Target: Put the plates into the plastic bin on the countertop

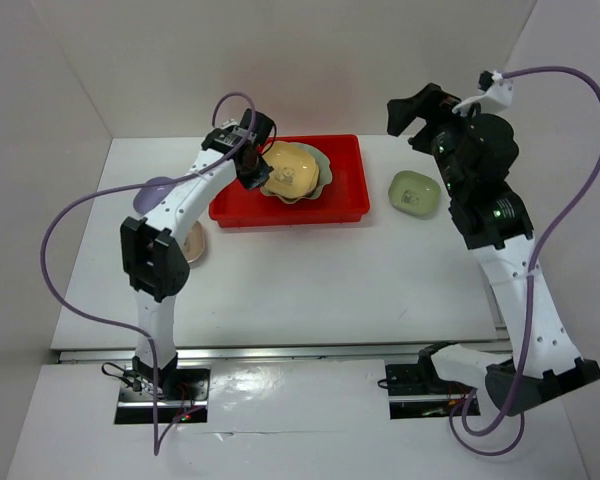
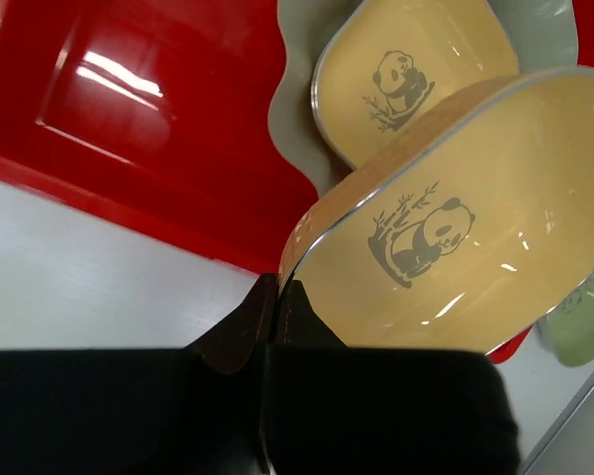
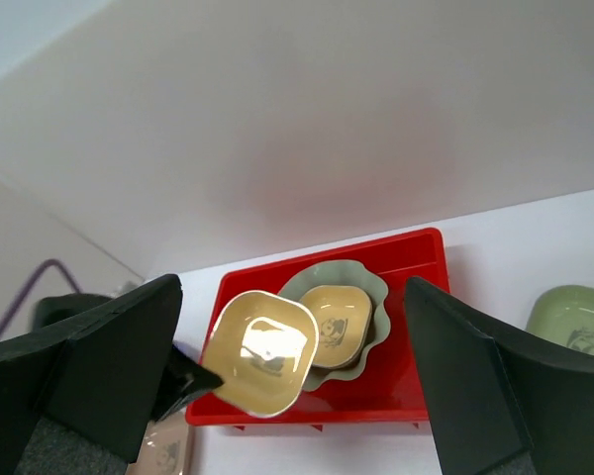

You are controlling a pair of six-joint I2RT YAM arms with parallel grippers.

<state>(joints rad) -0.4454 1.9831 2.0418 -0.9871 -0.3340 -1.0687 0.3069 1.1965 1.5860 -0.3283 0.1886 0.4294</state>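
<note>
My left gripper (image 1: 252, 170) is shut on the rim of a yellow panda dish (image 2: 455, 247) and holds it tilted over the red plastic bin (image 1: 345, 195). The fingertips (image 2: 247, 322) pinch the dish's edge. In the bin lies the large pale green scalloped dish (image 2: 292, 109) with a second yellow dish (image 2: 416, 69) inside it. The right wrist view shows the held dish (image 3: 257, 351), the resting yellow dish (image 3: 337, 322) and the bin (image 3: 416, 257). My right gripper (image 1: 425, 112) is open and empty, raised near the back wall to the right of the bin.
A small green dish (image 1: 415, 192) sits on the white countertop right of the bin. A lavender dish (image 1: 152, 190) and a tan-pink dish (image 1: 193, 247) lie left of the bin, partly hidden by my left arm. White walls enclose the table.
</note>
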